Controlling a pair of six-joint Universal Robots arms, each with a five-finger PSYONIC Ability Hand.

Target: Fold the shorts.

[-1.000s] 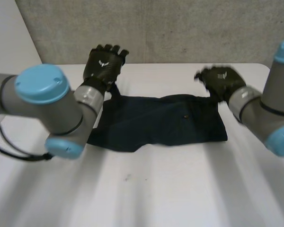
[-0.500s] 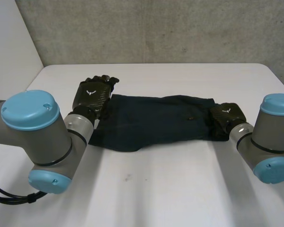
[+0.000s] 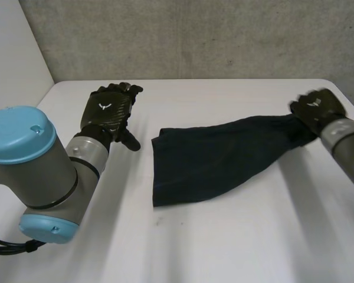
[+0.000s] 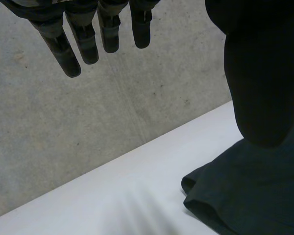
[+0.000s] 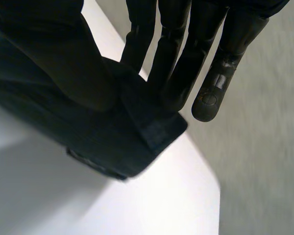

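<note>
Black fingers straight and spread, our left hand [image 3: 109, 112] hovers over the white table [image 3: 224, 253]. It is near the shorts [image 3: 212, 159] but apart from them, and it holds nothing. From its wrist we see those fingers [image 4: 87, 46] against the grey wall [image 3: 194, 35], with the cloth's nearest edge lying flat on the table below the thumb.

At centre the dark shorts lie on the table at their left end. They narrow and rise toward the right, drawn into a taut band.

At right, our right hand [image 3: 315, 109] has that narrowed end pinched. Its wrist view shows the hem [image 5: 112, 142] clamped between the thumb and straight fingers [image 5: 171, 58], just off the table's edge.

We judge the fold under way: one end is gripped and raised, the other rests loose, and one leg already lies over the other.

The next move, as we read it, calls for lowering the held end to the table at the right, with the shorts kept stretched out. The free left hand may need to press the resting end down, or the whole cloth could slide with the pull.
</note>
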